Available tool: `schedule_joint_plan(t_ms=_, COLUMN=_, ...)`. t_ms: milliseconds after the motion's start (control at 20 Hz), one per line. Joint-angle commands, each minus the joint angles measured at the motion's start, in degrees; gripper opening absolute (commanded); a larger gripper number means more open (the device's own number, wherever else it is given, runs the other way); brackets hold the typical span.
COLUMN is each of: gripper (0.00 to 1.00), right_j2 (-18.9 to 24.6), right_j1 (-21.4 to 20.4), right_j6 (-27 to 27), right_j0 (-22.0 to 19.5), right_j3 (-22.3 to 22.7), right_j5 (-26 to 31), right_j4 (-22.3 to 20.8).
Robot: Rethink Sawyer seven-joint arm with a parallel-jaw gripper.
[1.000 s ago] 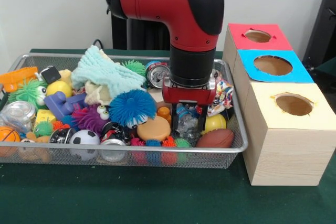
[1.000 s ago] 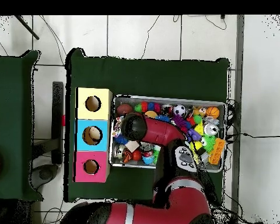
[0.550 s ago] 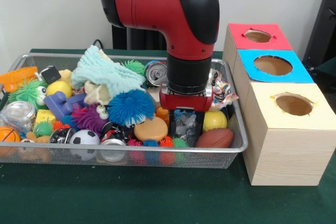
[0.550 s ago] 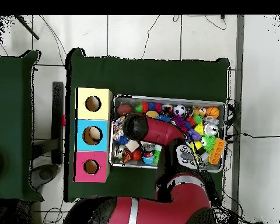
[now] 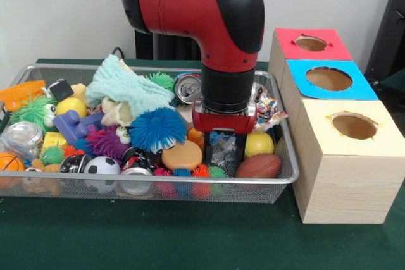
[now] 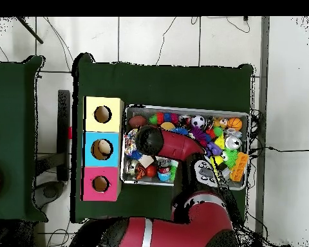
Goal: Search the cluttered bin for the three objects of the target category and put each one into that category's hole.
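Note:
My gripper [image 5: 224,155] is low in the right part of the wire-mesh bin [image 5: 158,183]. It is open, with a black finger on each side of a crumpled clear plastic bottle [image 5: 222,145]. A brown football [image 5: 259,166] and a yellow ball [image 5: 258,145] lie just right of it, and an orange disc [image 5: 182,155] lies to its left. Three wooden boxes with round holes stand right of the bin: red [image 5: 329,50], blue [image 5: 357,86] and yellow [image 5: 380,118]. In the overhead view the arm's wrist [image 6: 147,138] hides the gripper.
The bin is packed with toys: a blue spiky ball [image 5: 159,129], a teal cloth [image 5: 130,86], a soda can [image 5: 188,88], a small soccer ball [image 5: 101,167], a purple spiky toy [image 5: 107,142]. The boxes press close to the bin's right wall.
The gripper has come down a little deeper into the bin and shifted slightly left, around the crumpled bottle. Over the last half second it barely moved.

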Motion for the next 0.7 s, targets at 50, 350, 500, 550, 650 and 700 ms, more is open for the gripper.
schedule_joint_plan(t_ms=50, gripper=1.0, right_j2=2.75, right_j1=-3.73, right_j6=5.08, right_j0=0.37, right_j3=10.87, right_j5=6.93, right_j4=-3.11)
schedule_joint_plan(t_ms=350, gripper=1.0, right_j2=3.58, right_j1=-10.92, right_j6=4.66, right_j0=-0.15, right_j3=16.43, right_j5=10.06, right_j4=-2.19)
schedule_joint_plan(t_ms=500, gripper=1.0, right_j2=4.11, right_j1=-12.1, right_j6=4.03, right_j0=-0.7, right_j3=17.49, right_j5=10.15, right_j4=-2.27)
schedule_joint_plan(t_ms=550, gripper=1.0, right_j2=4.3, right_j1=-12.3, right_j6=3.93, right_j0=-0.87, right_j3=17.75, right_j5=9.87, right_j4=-2.32)
schedule_joint_plan(t_ms=650, gripper=1.0, right_j2=4.61, right_j1=-12.47, right_j6=3.97, right_j0=-1.12, right_j3=18.22, right_j5=9.4, right_j4=-2.26)
schedule_joint_plan(t_ms=700, gripper=1.0, right_j2=4.65, right_j1=-12.55, right_j6=3.99, right_j0=-1.12, right_j3=18.33, right_j5=9.3, right_j4=-2.24)
